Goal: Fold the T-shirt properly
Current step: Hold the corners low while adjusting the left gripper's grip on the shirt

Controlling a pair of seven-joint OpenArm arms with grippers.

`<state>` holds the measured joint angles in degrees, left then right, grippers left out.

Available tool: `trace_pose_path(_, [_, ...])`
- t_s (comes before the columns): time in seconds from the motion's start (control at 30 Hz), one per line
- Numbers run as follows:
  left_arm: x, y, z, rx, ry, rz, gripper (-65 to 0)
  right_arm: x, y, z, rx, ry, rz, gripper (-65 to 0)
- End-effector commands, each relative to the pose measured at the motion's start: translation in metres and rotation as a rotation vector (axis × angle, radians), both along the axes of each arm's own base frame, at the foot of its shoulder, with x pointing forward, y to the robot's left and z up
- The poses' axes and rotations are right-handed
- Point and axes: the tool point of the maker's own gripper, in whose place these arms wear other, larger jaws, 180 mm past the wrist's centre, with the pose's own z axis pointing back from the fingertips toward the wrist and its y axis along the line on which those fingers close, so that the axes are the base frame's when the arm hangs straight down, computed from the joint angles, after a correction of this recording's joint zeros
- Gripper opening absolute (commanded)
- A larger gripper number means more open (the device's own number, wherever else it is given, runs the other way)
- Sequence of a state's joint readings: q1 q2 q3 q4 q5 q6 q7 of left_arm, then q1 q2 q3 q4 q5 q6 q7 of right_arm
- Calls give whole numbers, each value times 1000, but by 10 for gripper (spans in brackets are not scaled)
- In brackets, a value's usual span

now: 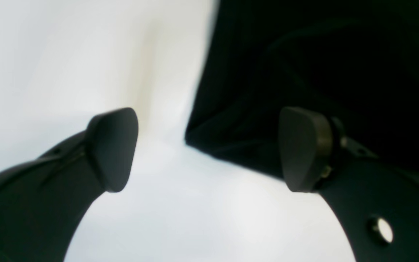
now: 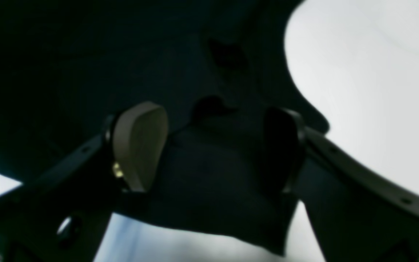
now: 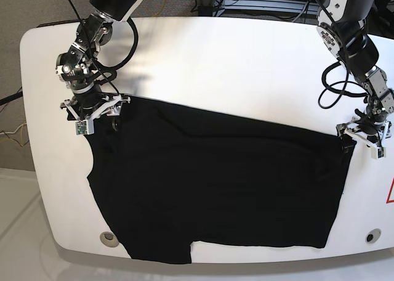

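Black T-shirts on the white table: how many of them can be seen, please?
1. The T-shirt lies spread across the table, below both arms. Another could be hidden underneath; I cannot tell.

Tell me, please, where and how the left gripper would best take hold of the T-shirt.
Probably at the T-shirt's near corner, coming from above: it pokes out between the left gripper's open fingers, with bare table around its tip.
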<state>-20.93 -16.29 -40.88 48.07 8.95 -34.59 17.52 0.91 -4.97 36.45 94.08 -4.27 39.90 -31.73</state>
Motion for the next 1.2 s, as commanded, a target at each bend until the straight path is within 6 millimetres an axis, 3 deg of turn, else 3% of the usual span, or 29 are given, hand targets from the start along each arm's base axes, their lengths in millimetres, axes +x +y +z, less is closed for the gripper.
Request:
trace_pose_path(0.0, [16,2,22,4,-73,-1,-75,9,-3,18,-5,-64,0,-215])
trace_pose_path(0.23, [17,-5,19,-8,-71,-7,-74,9,-3,17,-5,-63,0,-215])
trace_pose_path(0.43, [14,-17,0,-56,-35,-13,-75,9,-2,17,-3,-63,0,-215])
trace_pose_path(1.0, [16,-25,-11,-107,-66,-8,-83,2,-2,10,-1,-43,0,-215])
trace_pose_path(1.1, [16,-30,-10,-117,-72,-34,-158,2,-2,10,-1,-43,0,-215])
trace_pose_path(1.17, [16,-34,-10,-128,-79,-56,-262,2,-2,10,-1,-43,0,-215])
